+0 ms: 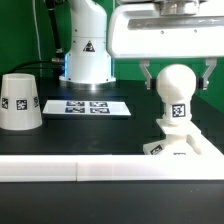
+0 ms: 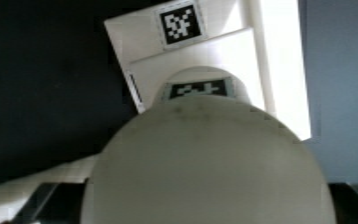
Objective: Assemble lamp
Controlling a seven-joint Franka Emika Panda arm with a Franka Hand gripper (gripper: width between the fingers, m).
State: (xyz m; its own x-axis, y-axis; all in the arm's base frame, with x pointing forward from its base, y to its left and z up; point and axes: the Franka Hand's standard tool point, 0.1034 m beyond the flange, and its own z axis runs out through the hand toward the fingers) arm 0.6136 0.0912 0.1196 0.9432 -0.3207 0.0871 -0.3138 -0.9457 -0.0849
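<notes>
Exterior view is showing you the gripper (image 1: 177, 85) hanging over the bulb (image 1: 178, 98), its jaws closed on it, one finger on each side of the ball. I am judging they are gripping the ball at its widest. The bulb is standing upright, neck down in the base (image 1: 168, 148), near the exterior view's right. Whether it is fully seated, you cannot tell. The shade (image 1: 20, 103) is waiting well apart at the exterior view's left, beyond the marker board (image 1: 88, 106), keeping your working space around the bulb free.
</notes>
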